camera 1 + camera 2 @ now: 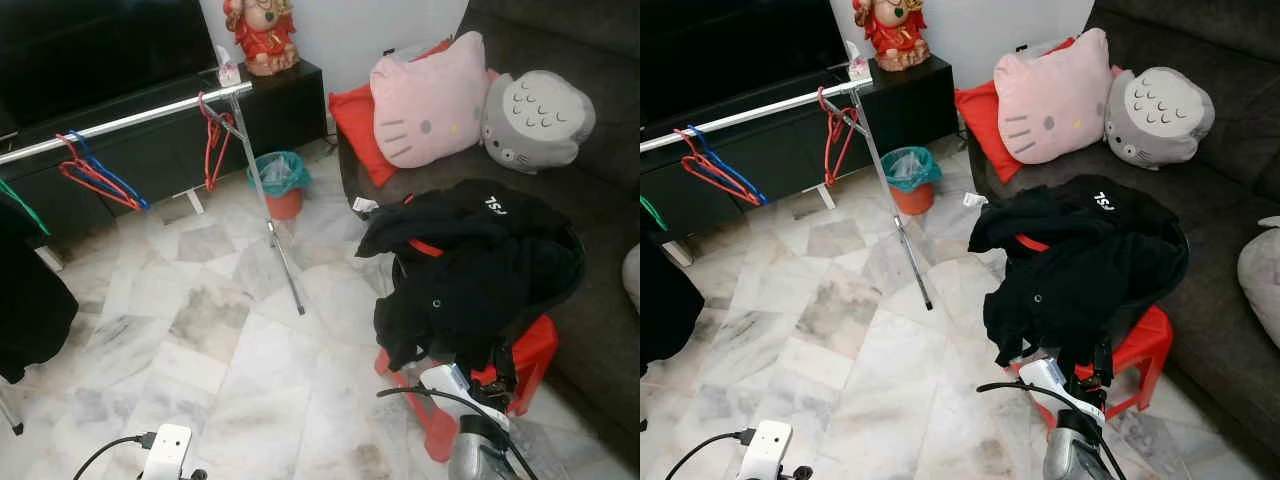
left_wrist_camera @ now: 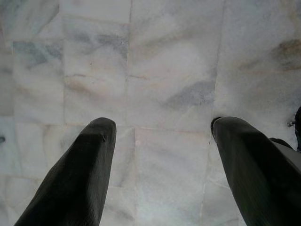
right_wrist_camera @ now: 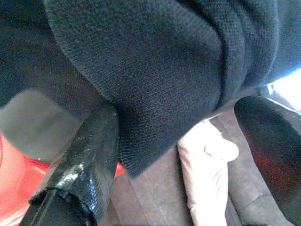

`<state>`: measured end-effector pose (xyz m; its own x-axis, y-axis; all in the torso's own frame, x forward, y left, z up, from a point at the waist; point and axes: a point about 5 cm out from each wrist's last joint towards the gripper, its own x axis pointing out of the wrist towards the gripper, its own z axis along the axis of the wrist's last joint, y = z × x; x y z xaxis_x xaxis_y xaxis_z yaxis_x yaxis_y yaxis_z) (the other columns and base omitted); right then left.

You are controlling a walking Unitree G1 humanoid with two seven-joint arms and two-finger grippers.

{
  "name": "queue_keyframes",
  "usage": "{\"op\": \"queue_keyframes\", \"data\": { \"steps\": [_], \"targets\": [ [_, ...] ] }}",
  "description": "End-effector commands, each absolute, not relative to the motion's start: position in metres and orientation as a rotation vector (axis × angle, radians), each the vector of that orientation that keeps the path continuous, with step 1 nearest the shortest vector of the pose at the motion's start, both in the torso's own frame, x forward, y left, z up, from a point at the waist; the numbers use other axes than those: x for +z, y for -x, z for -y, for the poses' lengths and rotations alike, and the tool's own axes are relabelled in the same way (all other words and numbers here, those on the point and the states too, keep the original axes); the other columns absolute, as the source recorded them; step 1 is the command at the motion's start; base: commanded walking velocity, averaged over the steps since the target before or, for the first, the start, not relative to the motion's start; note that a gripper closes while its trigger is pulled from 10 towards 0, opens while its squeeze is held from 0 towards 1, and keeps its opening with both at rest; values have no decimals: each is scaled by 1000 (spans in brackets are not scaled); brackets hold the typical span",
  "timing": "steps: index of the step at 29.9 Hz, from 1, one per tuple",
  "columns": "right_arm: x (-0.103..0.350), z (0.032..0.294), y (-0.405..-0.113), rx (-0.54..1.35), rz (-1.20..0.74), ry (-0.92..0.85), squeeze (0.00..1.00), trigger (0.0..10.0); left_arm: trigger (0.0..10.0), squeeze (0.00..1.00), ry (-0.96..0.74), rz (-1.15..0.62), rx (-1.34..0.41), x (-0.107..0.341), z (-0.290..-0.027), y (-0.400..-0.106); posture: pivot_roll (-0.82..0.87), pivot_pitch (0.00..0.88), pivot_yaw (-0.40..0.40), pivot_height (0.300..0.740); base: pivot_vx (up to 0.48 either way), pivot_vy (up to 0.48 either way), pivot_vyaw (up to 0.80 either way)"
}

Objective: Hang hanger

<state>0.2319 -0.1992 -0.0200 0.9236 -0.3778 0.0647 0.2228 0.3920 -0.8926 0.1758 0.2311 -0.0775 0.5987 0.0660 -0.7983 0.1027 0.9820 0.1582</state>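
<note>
this is a living room in a home. a dark sofa (image 1: 600, 230) holds soft toy pillows (image 1: 430, 100), a big tv (image 1: 100, 45) sits on a black cabinet (image 1: 270, 115), and the floor (image 1: 220, 340) is marble tile.

Clothes rail (image 1: 120, 122) is running across the far left, in front of the TV cabinet (image 1: 270, 110). Three hangers (image 1: 95, 175) are hanging on it to the left, another hanger (image 1: 213, 140) near its right end. Rail's support leg (image 1: 275, 235) is slanting down to the floor (image 1: 200, 340) mid-scene. Bin (image 1: 281, 182) is sitting behind the leg, against the cabinet. Figurine (image 1: 262, 32) is standing on the cabinet top. Sofa (image 1: 600, 240) is occupying the right, cat-face cushion (image 1: 430, 100) and round plush (image 1: 538, 118) leaning on it side by side. Heap of clothing (image 1: 470, 270) is lying on a stool (image 1: 530, 355) just before the sofa.
</note>
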Motion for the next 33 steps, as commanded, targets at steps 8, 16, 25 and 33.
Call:
{"op": "queue_keyframes", "data": {
  "steps": [8, 16, 25, 33],
  "targets": [
    [-27, 187, -219, -372, -147, 1100, 0, 10000, 10000, 0, -201, -934, 2, -76, -241, -174, -115, 0, 135, 740, 0, 0, 0],
    [-22, 193, -222, -379, -95, 1168, 0, 10000, 10000, 0, -201, -931, 2, -76, -241, -174, -115, 0, 136, 740, 0, 0, 0],
    [-23, 199, -224, -359, -123, 1201, 0, 10000, 10000, 0, -195, -928, 5, -75, -241, -174, -112, 0, 137, 740, 0, 0, 0],
    [-23, 192, -228, -309, -120, 1225, 0, 10000, 10000, 0, -199, -925, 4, -75, -241, -175, -108, 0, 139, 740, 0, 0, 0]
  ]
}}
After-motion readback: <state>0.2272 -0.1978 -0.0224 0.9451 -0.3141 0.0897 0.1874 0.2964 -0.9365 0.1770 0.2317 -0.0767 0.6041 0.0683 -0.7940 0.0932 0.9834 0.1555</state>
